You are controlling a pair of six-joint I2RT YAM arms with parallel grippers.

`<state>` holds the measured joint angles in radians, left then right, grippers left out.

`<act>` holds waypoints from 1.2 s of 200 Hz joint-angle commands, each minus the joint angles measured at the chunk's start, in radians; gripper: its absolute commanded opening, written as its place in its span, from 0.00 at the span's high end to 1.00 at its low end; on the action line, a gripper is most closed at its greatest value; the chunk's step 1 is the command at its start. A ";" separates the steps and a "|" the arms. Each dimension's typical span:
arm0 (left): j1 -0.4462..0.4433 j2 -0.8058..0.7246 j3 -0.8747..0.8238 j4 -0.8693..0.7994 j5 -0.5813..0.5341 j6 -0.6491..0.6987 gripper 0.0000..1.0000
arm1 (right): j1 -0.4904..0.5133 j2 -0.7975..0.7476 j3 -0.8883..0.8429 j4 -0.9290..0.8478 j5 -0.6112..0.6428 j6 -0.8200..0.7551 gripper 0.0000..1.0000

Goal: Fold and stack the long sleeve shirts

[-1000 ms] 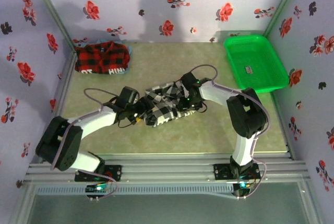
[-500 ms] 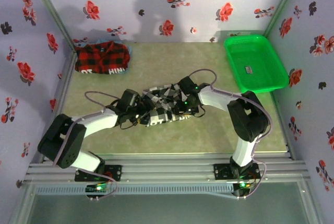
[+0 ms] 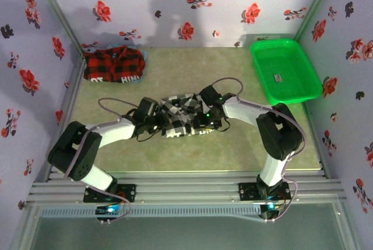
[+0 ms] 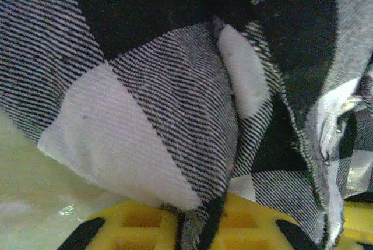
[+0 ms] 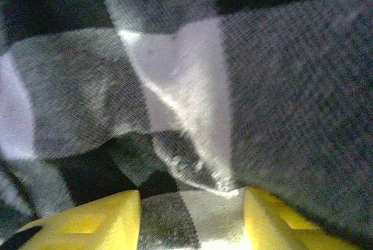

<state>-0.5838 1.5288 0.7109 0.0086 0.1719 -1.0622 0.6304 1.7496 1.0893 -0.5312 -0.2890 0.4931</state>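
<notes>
Both arms (image 3: 111, 130) (image 3: 245, 110) low, left claw (image 3: 160, 123) — pinching shirt (image 3: 183, 117)

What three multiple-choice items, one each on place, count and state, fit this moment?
1. Where is the red shirt? A far left corner; B near right corner; C table centre.
2. How many shirts lie on the table? A one; B two; C three.
3. The checked shirt is: A bunched up; B folded flat; C stacked on the red shirt.
Answers: 1 A, it sits against the far left walls; 2 C, one red, one blue under it, one checked; 3 A, it lies rumpled mid-table.
</notes>
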 commanded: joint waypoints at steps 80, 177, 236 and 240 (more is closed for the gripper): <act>0.129 0.056 0.623 -0.584 0.084 0.673 1.00 | -0.029 -0.481 -0.081 -0.023 0.177 -0.027 0.01; 0.248 0.284 1.273 -0.919 0.023 1.088 1.00 | -0.031 -0.532 -0.063 -0.071 0.211 0.002 0.01; 0.360 0.476 1.635 -0.952 0.089 1.108 1.00 | -0.031 -0.485 -0.015 -0.084 0.222 0.007 0.01; 0.366 0.492 1.657 -0.954 0.096 1.107 1.00 | -0.031 -0.480 -0.013 -0.085 0.221 0.006 0.01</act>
<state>-0.2558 1.9564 2.2280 -0.9260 0.2192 0.0116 0.6064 1.2449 1.0306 -0.5892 -0.0887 0.4835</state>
